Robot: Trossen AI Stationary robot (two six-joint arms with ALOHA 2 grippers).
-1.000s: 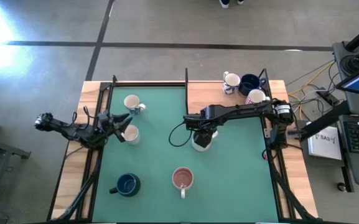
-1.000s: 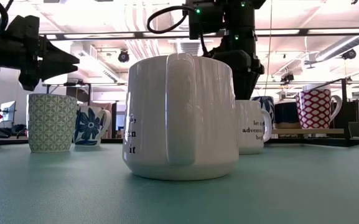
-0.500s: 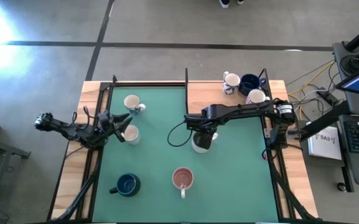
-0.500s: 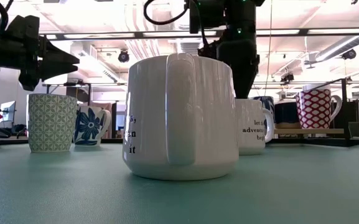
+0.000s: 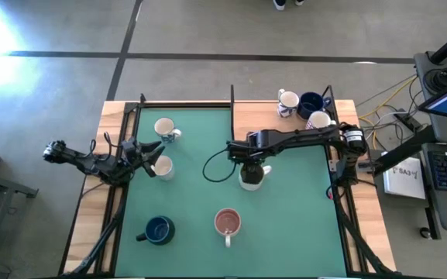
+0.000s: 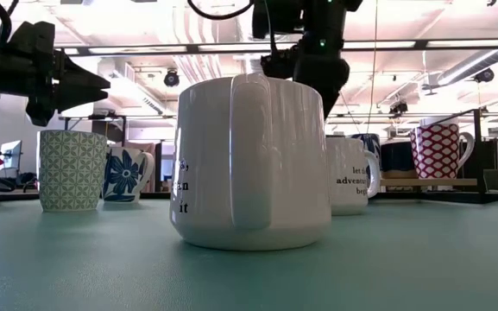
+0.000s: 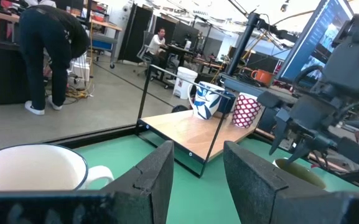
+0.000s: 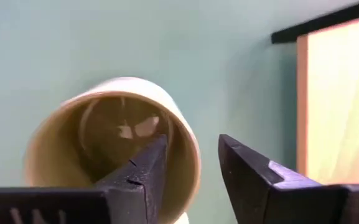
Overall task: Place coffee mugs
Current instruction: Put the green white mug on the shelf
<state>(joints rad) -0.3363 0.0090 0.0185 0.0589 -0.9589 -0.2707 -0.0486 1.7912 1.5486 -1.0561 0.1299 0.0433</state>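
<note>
A cream mug [image 5: 250,178] stands upright on its base on the green mat [image 5: 293,225], just right of centre. My right gripper [image 8: 191,152] hangs open just above it, pointing steeply down, one finger over the mug's hollow and one outside its rim [image 8: 195,168], touching neither. In the low view the same mug [image 6: 349,177] shows behind a big white mug [image 6: 253,164]. My left gripper [image 5: 150,156] waits open and level at the mat's left edge, beside two white mugs [image 5: 162,167] [image 5: 165,128].
A dark blue mug [image 5: 159,229] and a pink-lined white mug [image 5: 227,222] stand near the front edge. Three more mugs [image 5: 304,107] sit on the wooden shelf at the back right, behind a black frame [image 5: 232,97]. Open mat lies at the front right.
My right gripper has opened and let go of the cream mug's rim. It has rolled about its own axis and come up slightly off the mug. The mug stays upright where it stood.
</note>
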